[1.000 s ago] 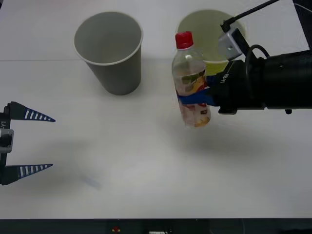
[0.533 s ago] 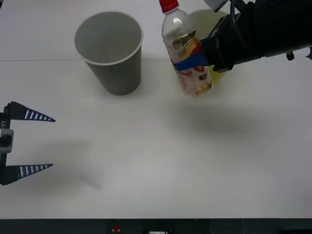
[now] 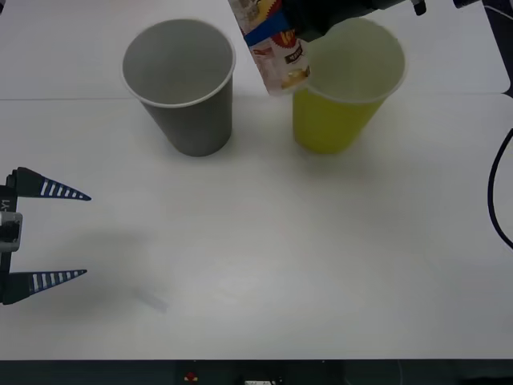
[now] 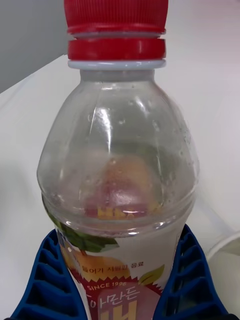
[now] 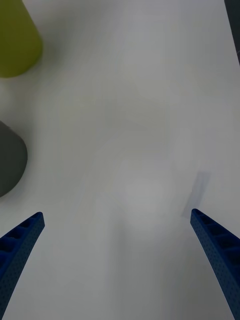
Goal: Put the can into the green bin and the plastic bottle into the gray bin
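the step in hand was the carry of the plastic bottle (image 3: pixel 271 44) toward the gray bin (image 3: pixel 179 80). the right claw (image 4: pixel 120 280) was clamped on the bottle, its blue ribbed fingers (image 4: pixel 37 277) pressed against the label on either side, the red cap pointing away from the wrist. in the front view the bottle hung clear of the bench (image 3: pixel 264 257), tilted, its lower end showing between the two cups and overlapping the near rim of the green bin (image 3: pixel 341 100); its upper part ran out past the top edge. how high it sat above the rims could not be judged. the gray bin stood upright to the robot's left of the green one, the two near each other but apart, and both looked empty as far as their insides showed.

the left claw (image 3: pixel 36 234) hung still in the air at the robot's left side of the bench, fingers apart, holding nothing, well away from both cups.

the next move likely called for carrying the bottle further to the robot's left until it hung over the gray bin's mouth, then spreading the fingers. the risk, as i judged it, was letting go too early, with the bottle so close to the green rim.
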Robot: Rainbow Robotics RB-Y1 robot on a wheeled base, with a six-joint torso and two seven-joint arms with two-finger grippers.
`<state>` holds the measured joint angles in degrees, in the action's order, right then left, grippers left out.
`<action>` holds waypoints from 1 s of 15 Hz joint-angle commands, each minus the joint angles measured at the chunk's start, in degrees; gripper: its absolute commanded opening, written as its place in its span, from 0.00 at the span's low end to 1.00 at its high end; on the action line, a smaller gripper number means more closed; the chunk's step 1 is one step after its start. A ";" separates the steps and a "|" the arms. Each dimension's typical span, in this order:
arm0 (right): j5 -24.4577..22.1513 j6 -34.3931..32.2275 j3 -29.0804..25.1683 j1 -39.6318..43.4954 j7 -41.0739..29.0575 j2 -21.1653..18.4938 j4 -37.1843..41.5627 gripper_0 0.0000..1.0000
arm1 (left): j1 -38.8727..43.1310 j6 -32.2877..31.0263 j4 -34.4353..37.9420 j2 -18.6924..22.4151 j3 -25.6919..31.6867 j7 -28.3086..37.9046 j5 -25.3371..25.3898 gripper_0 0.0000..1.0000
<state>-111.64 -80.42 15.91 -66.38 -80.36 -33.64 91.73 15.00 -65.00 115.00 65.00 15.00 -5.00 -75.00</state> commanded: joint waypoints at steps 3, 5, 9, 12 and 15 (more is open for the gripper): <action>-2.26 1.23 2.64 -8.24 4.16 7.36 -14.39 0.00 | 0.00 0.00 0.00 0.00 0.00 0.00 0.00 1.00; -3.49 3.16 4.39 -11.14 4.78 10.44 -19.57 0.00 | 0.00 0.00 0.00 0.00 0.00 0.00 0.00 1.00; -5.96 8.97 7.47 -13.86 5.57 15.27 -25.81 0.00 | 0.00 0.00 0.00 0.00 0.00 0.00 0.00 1.00; -6.92 11.87 8.17 -15.44 7.06 17.73 -29.94 0.00 | 0.00 0.00 0.00 0.00 0.00 0.00 0.00 1.00; -7.54 14.68 9.84 -15.80 7.06 18.79 -31.52 0.00 | 0.00 0.00 0.00 0.00 0.00 0.00 0.00 1.00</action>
<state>-119.05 -66.11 25.47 -82.11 -73.31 -15.00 60.33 15.00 -65.00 115.00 65.00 15.00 -5.00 -75.00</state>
